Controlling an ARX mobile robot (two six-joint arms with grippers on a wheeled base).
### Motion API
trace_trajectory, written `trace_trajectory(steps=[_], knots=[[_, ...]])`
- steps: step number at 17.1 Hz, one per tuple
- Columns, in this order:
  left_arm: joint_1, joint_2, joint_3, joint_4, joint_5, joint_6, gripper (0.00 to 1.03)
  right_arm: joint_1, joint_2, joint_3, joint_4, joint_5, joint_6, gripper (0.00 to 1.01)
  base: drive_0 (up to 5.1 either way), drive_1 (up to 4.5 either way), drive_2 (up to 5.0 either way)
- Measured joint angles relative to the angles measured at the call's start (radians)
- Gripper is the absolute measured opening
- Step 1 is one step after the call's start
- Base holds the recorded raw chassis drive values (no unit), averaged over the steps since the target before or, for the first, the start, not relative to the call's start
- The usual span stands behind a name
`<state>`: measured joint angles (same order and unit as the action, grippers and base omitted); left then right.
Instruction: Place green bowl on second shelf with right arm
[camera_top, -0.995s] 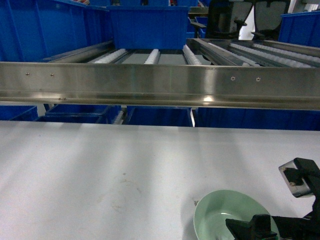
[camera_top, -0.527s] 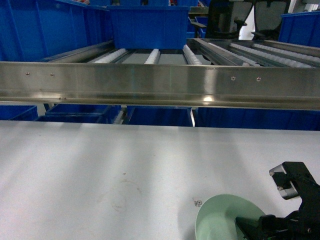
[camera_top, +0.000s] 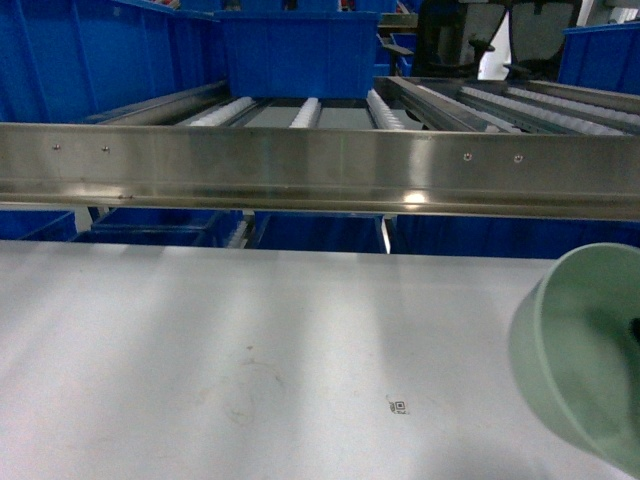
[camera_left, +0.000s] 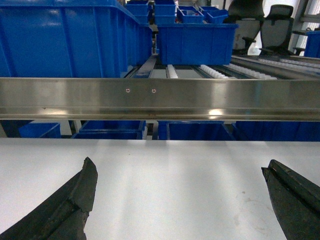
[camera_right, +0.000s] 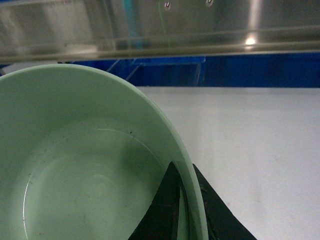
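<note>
Bowl at the right, off the table, before the rack

Green bowl (camera_top: 585, 350) raised and tilted at the right edge of the head view, above the tabletop (camera_top: 250, 340), rim pinched between the right gripper (camera_right: 182, 212) fingers. Behind the tabletop, the rack's front rail (camera_top: 320, 165); behind that, the second shelf (camera_top: 300, 112) with a crate (camera_top: 295, 50) at its back. Left gripper (camera_left: 180, 200) spread wide, low over the tabletop.

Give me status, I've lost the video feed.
Right hand pinching green bowl by its rim, off the tabletop. Left hand open, holding nothing. Second shelf not reached; steel front rail lies between.
</note>
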<state>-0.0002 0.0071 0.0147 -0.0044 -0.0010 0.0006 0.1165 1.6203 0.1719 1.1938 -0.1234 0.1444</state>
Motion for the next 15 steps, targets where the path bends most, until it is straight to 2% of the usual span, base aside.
trace_trajectory(steps=[2, 4, 5, 7, 15], knots=[[0.000, 0.000, 0.000, 0.001, 0.000, 0.000, 0.98, -0.009, -0.179, -0.054, -0.042, 0.005, 0.000, 0.03, 0.0, 0.00, 0.0], [0.000, 0.000, 0.000, 0.000, 0.000, 0.000, 0.98, -0.016, -0.278, -0.082, -0.010, 0.016, -0.006, 0.03, 0.0, 0.00, 0.0], [0.000, 0.000, 0.000, 0.000, 0.000, 0.000, 0.98, -0.027, -0.293, -0.105, 0.019, 0.018, -0.008, 0.03, 0.0, 0.00, 0.0], [0.000, 0.000, 0.000, 0.001, 0.000, 0.000, 0.98, -0.027, -0.285, -0.122, 0.002, 0.019, -0.008, 0.03, 0.0, 0.00, 0.0], [0.000, 0.000, 0.000, 0.000, 0.000, 0.000, 0.98, -0.027, -0.282, -0.122, 0.007, 0.020, -0.008, 0.03, 0.0, 0.00, 0.0]])
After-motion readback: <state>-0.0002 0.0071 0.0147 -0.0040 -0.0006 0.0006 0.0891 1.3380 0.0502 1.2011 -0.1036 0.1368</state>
